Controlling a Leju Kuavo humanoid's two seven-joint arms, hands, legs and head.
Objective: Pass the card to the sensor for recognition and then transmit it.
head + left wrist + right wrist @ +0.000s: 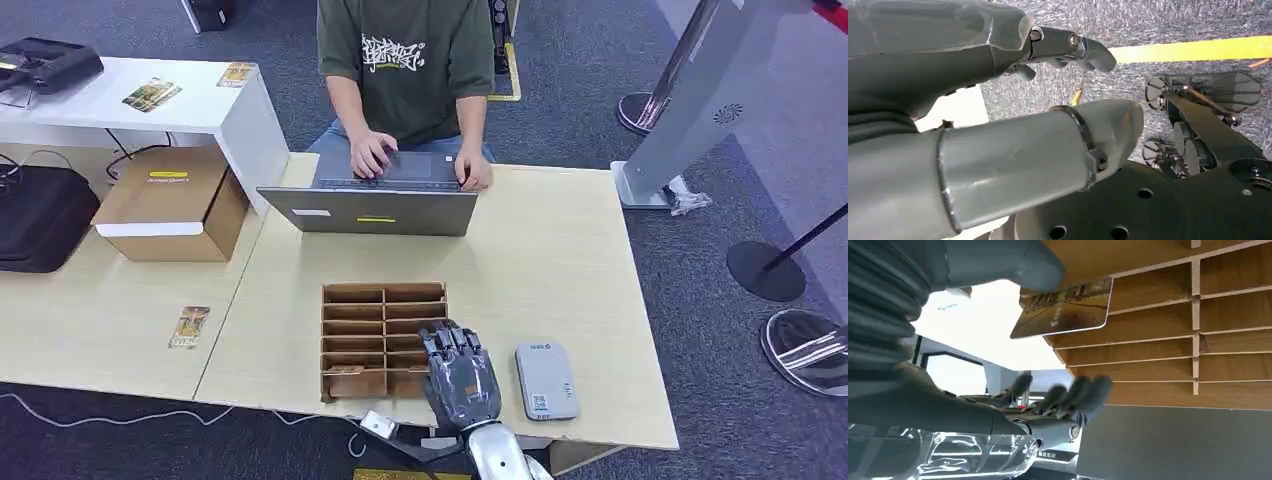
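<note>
Nearest your head camera was the right hand (460,378), raised over the near edge of the pale table (560,260), palm down, fingers reaching forward over the right-hand column of the wooden slotted tray (384,338). In your right wrist view the fingers (1083,392) were spread and blurred, apart from the card (1064,309), with the thumb (1003,262) up near the card's corner; whether the thumb touched the card, you could not tell. The hand held nothing that you could see, and its fingers lay apart.

The card stood in a near slot of the tray, its edge jutting out past the dividers. From the head view a card (343,370) showed in the tray's near left compartment. The grey sensor (546,380) lay flat just right of the hand, close to the table's near edge, with bare tabletop beyond it out to the right edge. Between the tray and the laptop (372,208) you had an open strip of table. A person (405,70) sat at the far side with both hands on the laptop keys.

Your left hand (998,100) hung low over grey carpet (1168,20) beside a yellow floor line (1198,49), fingers bent loosely and holding nothing.

On the adjoining table to the left lay another card (189,327) and a cardboard box (172,204).
</note>
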